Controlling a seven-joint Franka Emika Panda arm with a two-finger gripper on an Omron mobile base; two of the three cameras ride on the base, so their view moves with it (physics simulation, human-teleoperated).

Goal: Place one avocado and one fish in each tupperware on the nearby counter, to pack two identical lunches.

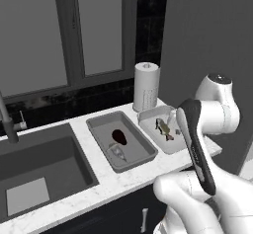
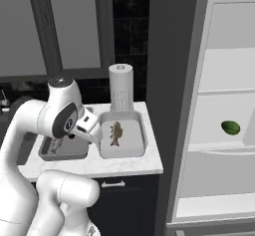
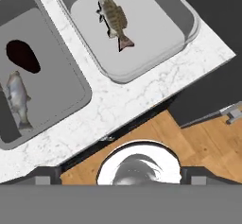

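Notably, green avocado [image 2: 230, 127] on fridge shelf [image 2: 224, 143], right base view

Two shallow, round-cornered trays sit side by side on the white marbled surface [image 3: 118, 100], close together but apart. The mid-grey tray [image 3: 78, 83] holds the blackish-maroon, pear-shaped avocado [image 3: 22, 56] and the slender silvery-grey fish [image 3: 18, 99], both lying flat on its floor just beside each other. The paler off-white tray [image 3: 184, 22] holds only the shorter olive-brown fish [image 3: 113, 20], lying on its side near the middle. The round bright green avocado [image 2: 230, 127] rests on a white fridge shelf [image 2: 219, 143], well apart from both trays.
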